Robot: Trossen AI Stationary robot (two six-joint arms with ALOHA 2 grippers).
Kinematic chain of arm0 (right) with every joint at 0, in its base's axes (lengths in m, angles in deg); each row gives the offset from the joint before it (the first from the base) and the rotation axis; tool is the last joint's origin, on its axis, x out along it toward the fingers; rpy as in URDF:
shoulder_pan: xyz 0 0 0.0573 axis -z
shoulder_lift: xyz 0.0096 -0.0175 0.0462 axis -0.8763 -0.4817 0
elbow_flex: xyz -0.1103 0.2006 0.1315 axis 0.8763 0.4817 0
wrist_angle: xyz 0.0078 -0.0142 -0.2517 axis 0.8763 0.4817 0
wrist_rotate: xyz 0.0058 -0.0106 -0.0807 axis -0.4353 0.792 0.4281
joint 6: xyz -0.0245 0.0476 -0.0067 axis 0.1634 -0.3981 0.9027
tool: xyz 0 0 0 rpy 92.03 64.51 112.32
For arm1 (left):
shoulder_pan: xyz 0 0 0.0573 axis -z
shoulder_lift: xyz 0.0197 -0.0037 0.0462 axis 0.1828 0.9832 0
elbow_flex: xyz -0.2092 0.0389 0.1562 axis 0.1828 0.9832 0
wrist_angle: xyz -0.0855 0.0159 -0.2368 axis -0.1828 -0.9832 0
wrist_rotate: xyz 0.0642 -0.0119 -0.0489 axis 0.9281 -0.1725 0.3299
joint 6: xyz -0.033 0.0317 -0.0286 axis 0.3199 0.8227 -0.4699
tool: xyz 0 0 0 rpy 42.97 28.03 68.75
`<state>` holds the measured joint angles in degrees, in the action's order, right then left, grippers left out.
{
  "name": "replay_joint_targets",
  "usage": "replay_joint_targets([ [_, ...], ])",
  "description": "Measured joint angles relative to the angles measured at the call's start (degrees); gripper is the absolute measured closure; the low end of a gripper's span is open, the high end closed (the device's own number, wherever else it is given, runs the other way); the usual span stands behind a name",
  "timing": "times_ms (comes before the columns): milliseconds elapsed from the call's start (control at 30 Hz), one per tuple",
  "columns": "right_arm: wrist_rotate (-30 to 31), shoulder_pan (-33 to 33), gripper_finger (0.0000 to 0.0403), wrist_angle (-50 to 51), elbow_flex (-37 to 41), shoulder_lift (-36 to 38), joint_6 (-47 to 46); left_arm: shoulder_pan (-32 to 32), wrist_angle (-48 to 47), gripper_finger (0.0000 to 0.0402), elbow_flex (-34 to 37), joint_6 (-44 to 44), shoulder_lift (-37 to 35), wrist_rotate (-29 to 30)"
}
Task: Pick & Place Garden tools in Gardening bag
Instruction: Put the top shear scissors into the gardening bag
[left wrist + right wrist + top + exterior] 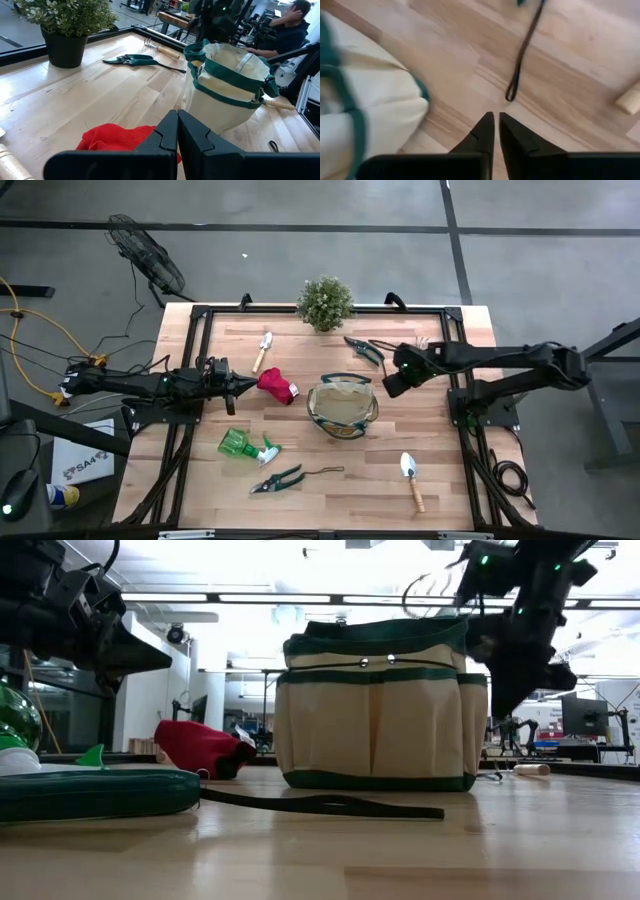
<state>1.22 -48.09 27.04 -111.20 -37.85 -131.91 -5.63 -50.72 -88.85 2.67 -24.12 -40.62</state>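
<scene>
The tan gardening bag (343,406) with green trim stands upright on its base mid-table; it also shows in the low view (375,710). A red glove (278,385) lies to its left. My left gripper (244,384) is shut and empty just left of the glove (117,138), above the table. My right gripper (390,383) is shut and empty, raised just right of the bag's rim (365,100). On the table lie two trowels (263,350) (412,478), two green pruners (362,350) (280,478), a small rake (418,341) and a green spray bottle (246,445).
A potted plant (325,302) stands at the table's far edge. The far pruners' dark strap (520,60) lies on the wood below my right gripper. A person (292,25) sits beyond the table. The near pruners' strap lies between the bag and the near edge.
</scene>
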Motion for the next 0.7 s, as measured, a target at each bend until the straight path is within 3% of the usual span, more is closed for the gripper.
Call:
replay_joint_targets([
  [367,2.94,1.33,0.0263,-3.03,0.00,-12.68,0.40,-0.01,0.00,0.0400,0.00,0.00,0.00,-0.01],
  [700,3.13,1.30,0.0253,-7.48,-0.04,-19.27,0.16,-0.02,0.00,0.0400,0.00,0.00,0.02,0.00],
])
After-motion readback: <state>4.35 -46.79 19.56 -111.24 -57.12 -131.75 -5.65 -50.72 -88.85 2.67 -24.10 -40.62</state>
